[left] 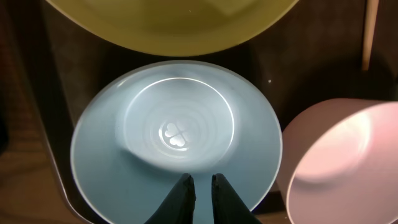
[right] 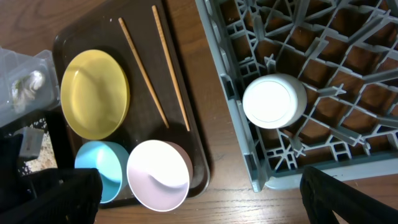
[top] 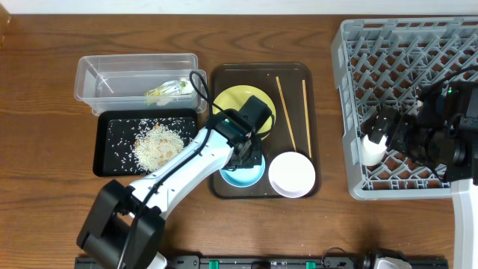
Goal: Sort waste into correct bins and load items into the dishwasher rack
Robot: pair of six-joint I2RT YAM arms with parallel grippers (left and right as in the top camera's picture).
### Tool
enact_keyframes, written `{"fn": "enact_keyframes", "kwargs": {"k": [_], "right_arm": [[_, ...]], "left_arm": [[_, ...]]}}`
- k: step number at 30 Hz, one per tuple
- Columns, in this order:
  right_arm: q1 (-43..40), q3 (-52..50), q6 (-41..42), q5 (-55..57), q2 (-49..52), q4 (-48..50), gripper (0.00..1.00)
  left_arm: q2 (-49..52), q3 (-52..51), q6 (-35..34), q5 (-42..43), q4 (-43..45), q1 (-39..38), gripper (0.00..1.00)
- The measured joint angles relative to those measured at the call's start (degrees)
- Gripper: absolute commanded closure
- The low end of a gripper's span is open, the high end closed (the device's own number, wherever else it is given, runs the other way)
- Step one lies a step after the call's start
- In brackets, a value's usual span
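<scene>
My left gripper (top: 250,157) (left: 200,180) hovers low over the light-blue bowl (top: 240,178) (left: 177,134) on the brown serving tray, fingers almost together and holding nothing. The white-pink bowl (top: 292,174) (left: 342,162) (right: 158,174) sits to its right. The yellow plate (top: 231,101) (right: 95,93) and two chopsticks (top: 286,112) (right: 143,71) lie behind. The small white cup (top: 373,149) (right: 273,101) stands upside down in the grey dishwasher rack (top: 418,45) (right: 348,37). My right gripper (top: 385,138) (right: 199,199) is wide open and empty above it. The wrapper (top: 168,90) lies in the clear tub (top: 134,67). The rice scraps (top: 155,146) lie in the black tray (top: 108,161).
The brown serving tray (top: 258,69) lies mid-table between the two bins and the rack. My left arm crosses from the front edge over the black tray's right corner. Bare wooden table shows in front of the rack and along the left side.
</scene>
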Motion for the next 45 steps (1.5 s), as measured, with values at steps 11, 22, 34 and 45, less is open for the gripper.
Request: {"fn": "enact_keyframes", "kwargs": {"k": [11,22,34,45], "right_arm": [[0.0,0.0,0.0,0.0,0.0,0.0,0.01],[0.0,0.0,0.0,0.0,0.0,0.0,0.01],[0.0,0.0,0.0,0.0,0.0,0.0,0.01],[0.0,0.0,0.0,-0.2,0.0,0.0,0.01]], "left_arm": [[-15.5,1.7,0.2,-3.8,1.3,0.0,0.14],[-33.1,2.1,9.3,-22.6,2.8,0.0,0.08],[-52.5,-22.5,13.6,-32.7,30.8,9.7,0.07],[-76.0,-48.9,14.7,-23.3,41.7,24.2,0.07]]}}
